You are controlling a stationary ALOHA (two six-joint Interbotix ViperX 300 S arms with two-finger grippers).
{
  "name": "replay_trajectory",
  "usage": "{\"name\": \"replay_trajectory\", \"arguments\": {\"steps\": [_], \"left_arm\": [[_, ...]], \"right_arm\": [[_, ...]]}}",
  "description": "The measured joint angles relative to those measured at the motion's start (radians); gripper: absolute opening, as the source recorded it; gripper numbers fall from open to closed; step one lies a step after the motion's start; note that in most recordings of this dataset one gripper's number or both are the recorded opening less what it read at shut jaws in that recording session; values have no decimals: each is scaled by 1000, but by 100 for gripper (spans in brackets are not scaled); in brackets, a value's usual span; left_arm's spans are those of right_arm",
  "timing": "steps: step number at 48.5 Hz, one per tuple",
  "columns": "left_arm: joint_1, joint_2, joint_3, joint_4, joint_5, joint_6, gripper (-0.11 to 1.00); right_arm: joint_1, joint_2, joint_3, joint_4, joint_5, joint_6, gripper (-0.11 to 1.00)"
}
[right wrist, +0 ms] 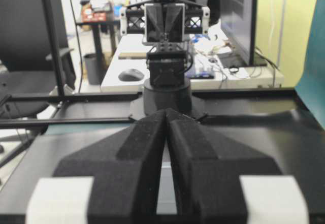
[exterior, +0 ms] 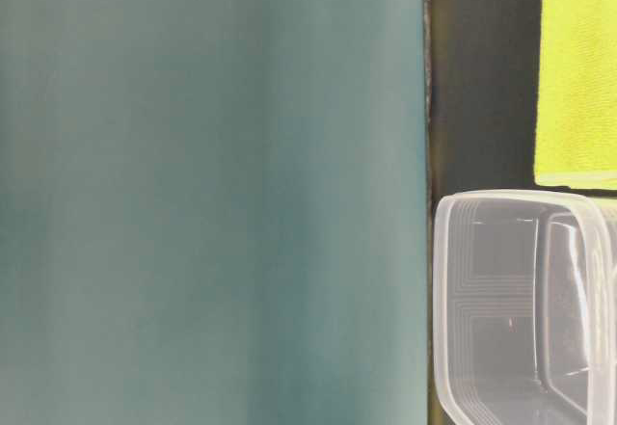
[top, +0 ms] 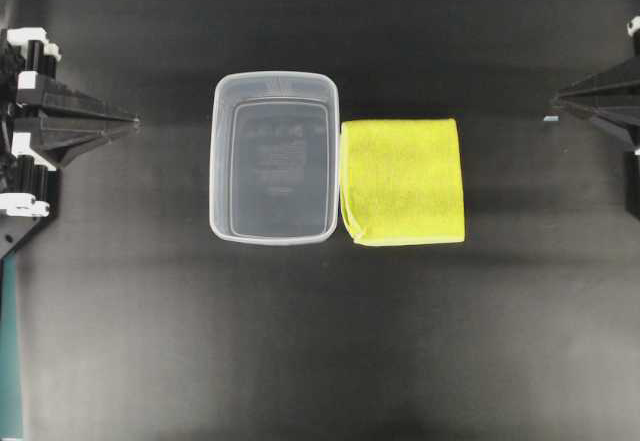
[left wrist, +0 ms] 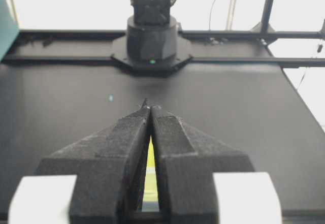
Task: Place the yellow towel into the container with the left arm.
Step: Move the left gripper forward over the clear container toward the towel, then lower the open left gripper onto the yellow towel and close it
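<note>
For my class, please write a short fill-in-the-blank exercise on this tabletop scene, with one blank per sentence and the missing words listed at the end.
1. The towel lying on the table is ______ in colour.
2. The clear container holds ______ so far.
3. In the overhead view, the towel lies to the ______ of the container.
4. The left gripper has its fingers ______, holding nothing.

Missing words: yellow; nothing; right; shut

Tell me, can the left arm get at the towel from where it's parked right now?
Probably yes, but not directly: the container sits between the left gripper and the towel, touching or nearly so. Nothing lies on the towel, so reaching over the container should work.
</note>
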Motion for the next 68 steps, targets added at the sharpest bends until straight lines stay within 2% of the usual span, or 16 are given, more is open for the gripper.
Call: {"name": "replay_trajectory", "arguments": {"steps": [4,7,15,21,31,35,41,45,49,54,57,61,68], "left_arm": [[6,14,-20,17,0,-29,0],[12,32,-49,28,-2,-49,0],[12,117,-129,32,32,-54,0],[12,219,-218,34,126,-51,0],[21,416,-445,35,365,-15,0],[26,494,-535,35,472,11,1],[28,615,-661,34,615,29,2],[28,701,-747,35,704,32,16],[31,778,-824,35,775,40,39],[35,873,-923,35,833,46,70],[38,937,-985,35,862,54,83],[37,1022,-1066,37,913,58,91],[31,1178,-1201,37,1012,91,91]], "right_arm": [[2,-2,0,2,0,5,0],[5,-6,0,8,-2,18,0],[12,-35,0,11,5,74,0],[11,-61,0,12,46,107,0],[3,-106,0,12,167,110,1],[3,-129,0,12,206,107,7],[-6,-167,0,12,244,106,33],[-14,-195,0,12,250,106,53],[-17,-219,2,14,249,104,68],[-17,-250,2,12,249,103,75],[-17,-268,2,14,253,104,75],[-17,-291,2,12,258,103,75],[-17,-310,3,12,265,103,75]]}}
